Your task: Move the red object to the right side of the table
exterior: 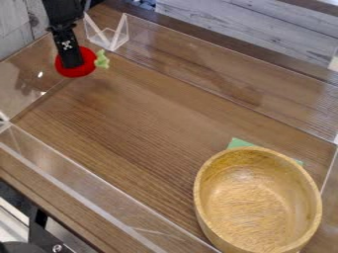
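The gripper (67, 61) is clamped on the red object (75, 66), directly beneath it. The table (158, 119)'s right side lies toward four o'clock, by the bowl (259, 206)

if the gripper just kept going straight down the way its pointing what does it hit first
The gripper points steeply down with the red object right at its fingertips, so it would meet that first, then the table beneath. Whether the ball is gripped or just touched is unclear.
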`<state>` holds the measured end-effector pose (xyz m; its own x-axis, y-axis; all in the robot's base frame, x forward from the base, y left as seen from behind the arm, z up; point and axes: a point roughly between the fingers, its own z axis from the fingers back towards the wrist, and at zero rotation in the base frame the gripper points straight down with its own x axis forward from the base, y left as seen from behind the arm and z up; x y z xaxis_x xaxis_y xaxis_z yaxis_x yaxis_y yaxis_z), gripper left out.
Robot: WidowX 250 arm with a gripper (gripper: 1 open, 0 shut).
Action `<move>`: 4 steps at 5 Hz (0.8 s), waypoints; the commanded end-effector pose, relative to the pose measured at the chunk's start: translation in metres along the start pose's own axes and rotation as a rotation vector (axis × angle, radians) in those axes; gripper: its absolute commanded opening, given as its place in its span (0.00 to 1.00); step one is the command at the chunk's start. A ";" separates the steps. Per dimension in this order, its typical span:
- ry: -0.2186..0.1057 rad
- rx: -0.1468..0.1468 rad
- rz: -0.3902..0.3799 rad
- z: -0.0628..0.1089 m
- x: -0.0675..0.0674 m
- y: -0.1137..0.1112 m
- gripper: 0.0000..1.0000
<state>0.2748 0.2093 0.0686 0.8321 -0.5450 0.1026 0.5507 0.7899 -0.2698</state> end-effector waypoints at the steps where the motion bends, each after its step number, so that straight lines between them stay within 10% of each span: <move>1: -0.022 0.049 0.029 0.010 0.005 -0.013 0.00; 2: -0.021 0.049 0.063 0.003 0.003 -0.015 1.00; 4: -0.009 0.037 0.096 -0.032 -0.002 0.007 1.00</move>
<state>0.2689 0.1996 0.0232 0.8842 -0.4616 0.0713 0.4607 0.8370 -0.2951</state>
